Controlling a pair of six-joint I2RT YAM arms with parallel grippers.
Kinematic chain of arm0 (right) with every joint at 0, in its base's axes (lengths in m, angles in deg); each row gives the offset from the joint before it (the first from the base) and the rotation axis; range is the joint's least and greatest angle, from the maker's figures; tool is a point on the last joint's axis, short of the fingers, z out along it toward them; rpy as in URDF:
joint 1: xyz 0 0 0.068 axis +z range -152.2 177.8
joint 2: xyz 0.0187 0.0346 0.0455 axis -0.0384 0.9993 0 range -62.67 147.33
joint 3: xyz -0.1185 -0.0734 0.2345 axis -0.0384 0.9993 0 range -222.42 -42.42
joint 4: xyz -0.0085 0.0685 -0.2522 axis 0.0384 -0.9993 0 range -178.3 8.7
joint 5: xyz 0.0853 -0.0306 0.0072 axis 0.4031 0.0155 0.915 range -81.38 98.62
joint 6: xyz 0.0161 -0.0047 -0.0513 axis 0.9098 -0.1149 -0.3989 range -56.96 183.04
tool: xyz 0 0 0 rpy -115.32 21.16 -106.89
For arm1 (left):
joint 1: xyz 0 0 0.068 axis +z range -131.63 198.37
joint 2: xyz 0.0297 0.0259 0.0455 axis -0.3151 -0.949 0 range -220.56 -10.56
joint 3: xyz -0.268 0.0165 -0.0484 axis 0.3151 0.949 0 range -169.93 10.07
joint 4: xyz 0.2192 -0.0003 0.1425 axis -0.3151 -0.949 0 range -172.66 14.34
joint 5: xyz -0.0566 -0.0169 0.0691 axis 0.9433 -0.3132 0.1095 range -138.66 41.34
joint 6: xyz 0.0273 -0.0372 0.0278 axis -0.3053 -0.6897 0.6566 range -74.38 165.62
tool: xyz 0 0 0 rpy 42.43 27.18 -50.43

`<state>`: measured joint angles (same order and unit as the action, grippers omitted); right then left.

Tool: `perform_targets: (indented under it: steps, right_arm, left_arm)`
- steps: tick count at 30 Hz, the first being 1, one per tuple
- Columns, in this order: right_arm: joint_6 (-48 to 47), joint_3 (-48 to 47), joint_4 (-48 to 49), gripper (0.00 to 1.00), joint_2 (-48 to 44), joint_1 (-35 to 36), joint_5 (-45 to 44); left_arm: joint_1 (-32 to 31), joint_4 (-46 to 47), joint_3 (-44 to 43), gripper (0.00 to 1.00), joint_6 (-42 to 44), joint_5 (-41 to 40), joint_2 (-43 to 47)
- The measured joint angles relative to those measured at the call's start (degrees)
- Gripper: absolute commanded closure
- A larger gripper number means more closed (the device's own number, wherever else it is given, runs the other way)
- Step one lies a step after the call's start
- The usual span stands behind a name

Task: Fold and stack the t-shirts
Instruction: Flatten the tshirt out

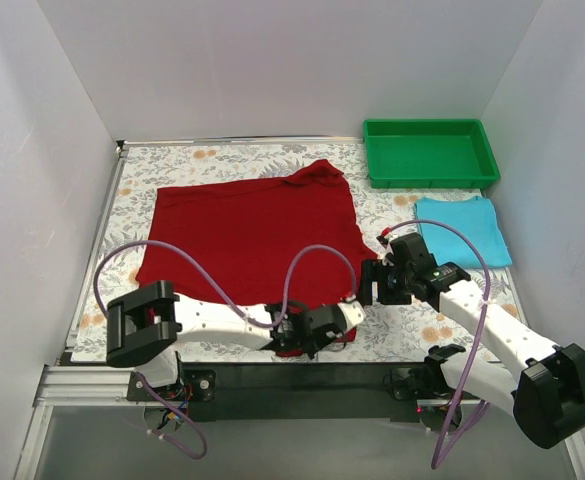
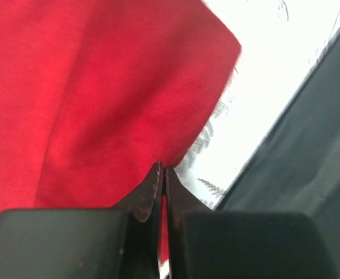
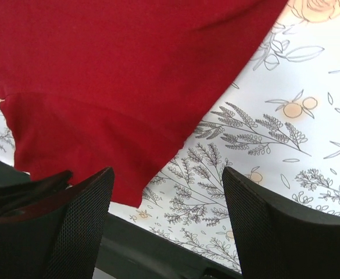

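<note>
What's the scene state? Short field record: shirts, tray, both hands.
red shirt: dark red cloth t-shirt, spread out on floral tablecloth, not yet folded
blue shirt: light turquoise cloth t-shirt, folded rectangle, right of the red one, apart from it
tray: green plastic tray, far right corner, empty
left hand: shut on the red shirt's near edge
right hand: open, over the red shirt's near right corner, holding nothing
stack: not started
</note>
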<state>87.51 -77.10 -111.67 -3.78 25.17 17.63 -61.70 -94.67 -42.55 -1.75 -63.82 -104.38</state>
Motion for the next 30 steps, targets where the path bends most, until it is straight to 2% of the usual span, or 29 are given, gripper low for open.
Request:
perform_targets:
  steps: [6,11,15,19,30]
  right_arm:
    - [-2.1,0.0,0.9,0.36,-1.2,0.0,1.7]
    - [-3.8,0.0,2.0,0.43,-1.6,0.0,4.0]
    - [-5.3,0.0,3.0,0.48,-2.3,0.4,5.8]
    - [-6.1,0.0,4.9,0.52,-2.5,2.0,6.6]
    - [-6.1,0.0,10.8,0.54,3.2,10.7,5.6]
  left_arm:
    - [16.7,3.2,0.9,1.0,-0.9,16.3,6.3]
    - [27.4,3.7,-0.2,1.0,-1.0,29.9,3.5]
    - [30.8,1.3,-4.2,0.98,-0.5,38.5,-4.0]
    - [32.6,-1.1,-7.3,0.96,0.2,42.8,-9.8]
    - [36.5,-5.5,-13.0,0.92,1.2,43.2,-12.5]
